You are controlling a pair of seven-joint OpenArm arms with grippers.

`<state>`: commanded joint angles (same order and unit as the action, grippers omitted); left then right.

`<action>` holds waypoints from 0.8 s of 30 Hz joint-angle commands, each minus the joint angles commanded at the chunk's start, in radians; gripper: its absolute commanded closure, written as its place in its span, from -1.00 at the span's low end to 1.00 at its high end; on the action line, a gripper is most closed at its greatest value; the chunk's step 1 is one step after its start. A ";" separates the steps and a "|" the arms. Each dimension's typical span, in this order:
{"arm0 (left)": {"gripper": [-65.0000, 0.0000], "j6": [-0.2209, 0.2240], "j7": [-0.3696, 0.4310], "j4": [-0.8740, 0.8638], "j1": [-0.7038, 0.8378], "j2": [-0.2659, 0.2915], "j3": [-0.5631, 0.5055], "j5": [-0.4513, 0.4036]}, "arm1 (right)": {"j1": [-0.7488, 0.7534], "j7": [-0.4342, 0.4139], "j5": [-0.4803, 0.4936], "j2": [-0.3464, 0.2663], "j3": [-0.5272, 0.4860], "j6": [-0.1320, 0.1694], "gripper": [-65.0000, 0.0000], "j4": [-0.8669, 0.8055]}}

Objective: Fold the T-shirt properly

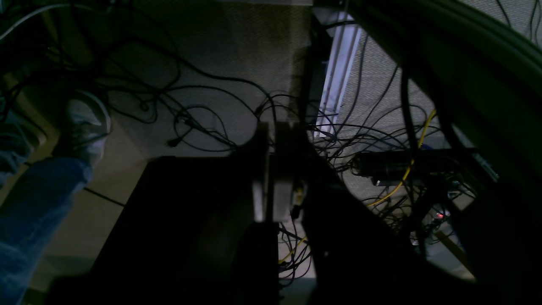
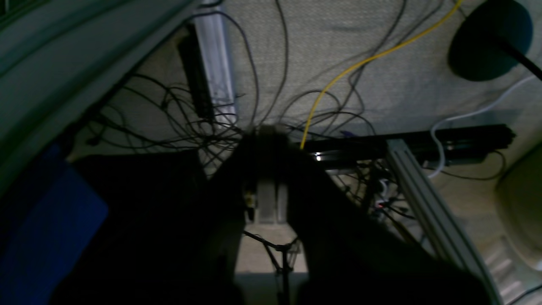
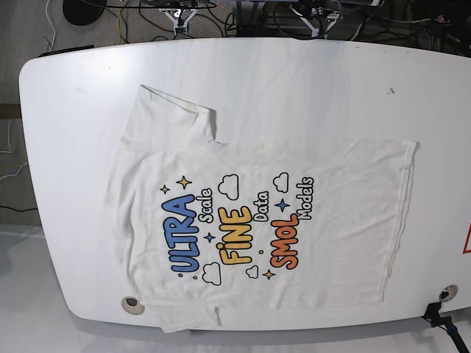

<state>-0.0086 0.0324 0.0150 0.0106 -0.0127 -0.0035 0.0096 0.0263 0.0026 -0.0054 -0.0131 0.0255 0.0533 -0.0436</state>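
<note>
The T-shirt point(image 3: 250, 213) lies spread flat on the white table point(image 3: 309, 81), print side up, with blue "ULTRA", yellow "FINE" and orange "SMOL" letters. Its collar end is at the left, its hem at the right, and one sleeve point(image 3: 173, 110) points toward the far edge. My left gripper point(image 1: 270, 169) is shut and empty, hanging off the table over the floor. My right gripper point(image 2: 271, 186) is also shut and empty over the floor. Neither gripper touches the shirt. In the base view only bits of the arms show at the top edge.
Tangled cables point(image 1: 203, 114) and a yellow cable point(image 2: 338, 76) cover the floor behind the table. A person's shoe point(image 1: 87, 123) and blue-trousered leg stand at the left. Aluminium frame rails point(image 2: 427, 203) run under the table. A round fitting point(image 3: 131, 303) sits near the table's front left edge.
</note>
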 joint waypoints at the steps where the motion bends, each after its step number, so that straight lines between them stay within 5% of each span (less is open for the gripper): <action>1: 0.99 0.001 -0.001 0.002 0.002 -0.002 -0.001 -0.001 | 0.003 0.000 0.004 -0.001 0.002 0.000 1.00 -0.002; 24: 0.98 0.003 -0.004 -0.007 0.005 -0.011 0.002 -0.003 | 0.024 -0.014 0.004 -0.004 0.022 -0.006 1.00 0.006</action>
<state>-0.0051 0.0279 0.0080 0.0159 -0.0241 -0.0016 0.0067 0.0502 -0.0109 -0.0014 -0.0175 0.0472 0.0470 -0.0372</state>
